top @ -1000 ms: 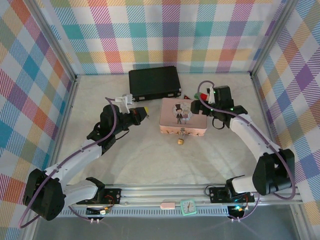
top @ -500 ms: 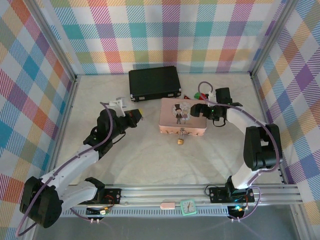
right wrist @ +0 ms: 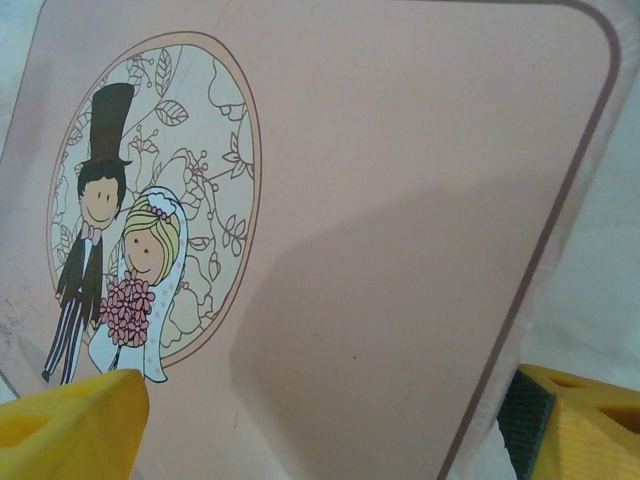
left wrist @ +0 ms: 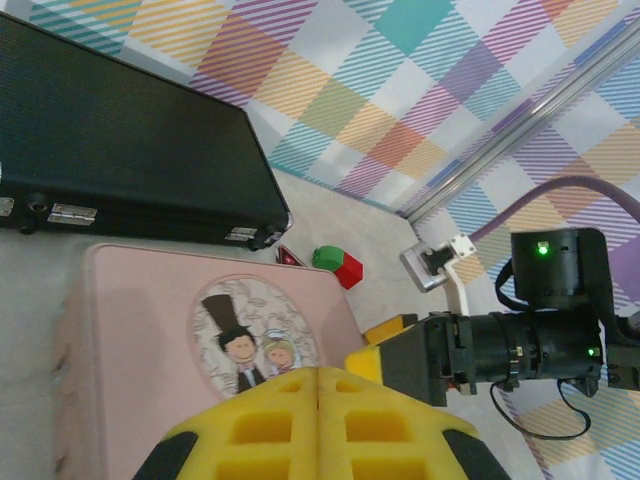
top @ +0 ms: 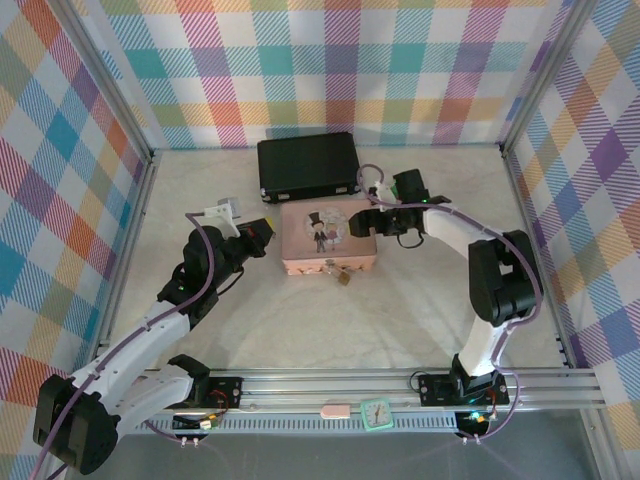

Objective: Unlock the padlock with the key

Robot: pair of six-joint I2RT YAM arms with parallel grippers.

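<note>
Right gripper (top: 371, 222) gapes across wedding-cartoon pink box (right wrist: 400, 200).

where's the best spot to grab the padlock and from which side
Probably the brass body of the padlock, approached from above on the near side. It sticks out from the front wall of the pink box toward the arms' bases, so its flanks look free to pinch. Its thin shackle end sits tight against the box and offers little to hold.
</note>
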